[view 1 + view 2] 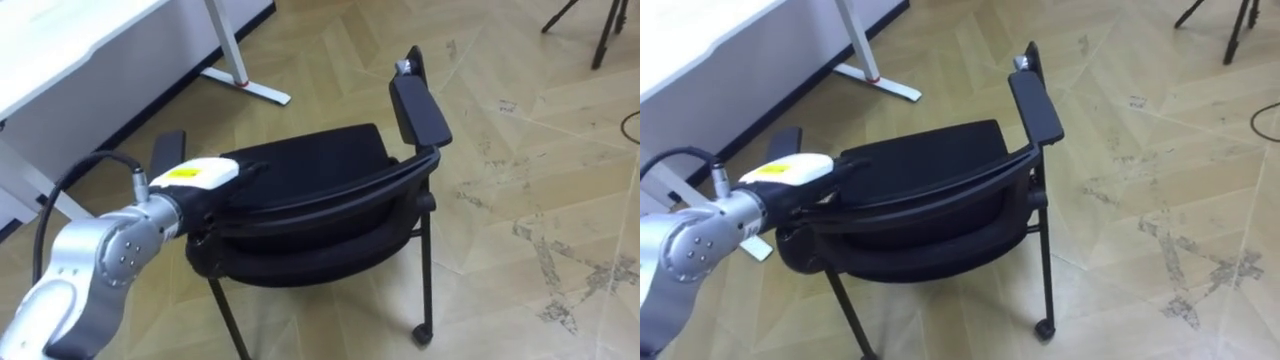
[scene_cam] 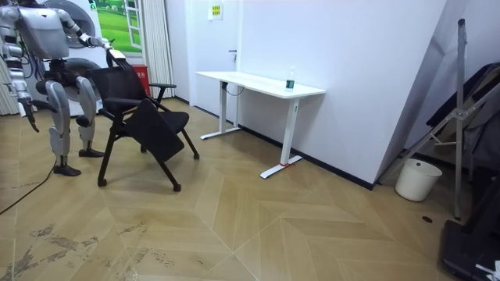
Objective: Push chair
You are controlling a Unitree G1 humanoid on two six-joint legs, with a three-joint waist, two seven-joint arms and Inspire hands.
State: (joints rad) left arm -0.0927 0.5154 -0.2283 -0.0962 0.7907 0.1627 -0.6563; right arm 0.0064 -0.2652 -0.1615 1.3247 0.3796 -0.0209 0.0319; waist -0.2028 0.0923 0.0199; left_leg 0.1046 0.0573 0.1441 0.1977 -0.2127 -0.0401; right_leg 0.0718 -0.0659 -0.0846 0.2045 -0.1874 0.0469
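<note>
A black chair [image 1: 320, 160] with armrests stands on the wooden floor right in front of me, its curved backrest [image 1: 330, 205] nearest to me and its seat facing away. My left hand [image 1: 200, 176] lies on the left end of the backrest's top edge, dark fingers [image 1: 245, 168] stretched along it. In the room view I stand behind the chair [image 2: 152, 125] at the room view's left, with my left hand [image 2: 108, 47] up at the backrest. My right hand [image 2: 31, 117] hangs by my side.
A white desk [image 1: 80, 40] with a white foot [image 1: 250, 88] stands ahead on the left, close to the chair. Dark tripod legs [image 1: 600, 30] reach in at the far right. The room view shows the desk [image 2: 258, 82] against the wall and a white bucket [image 2: 412, 179] further on.
</note>
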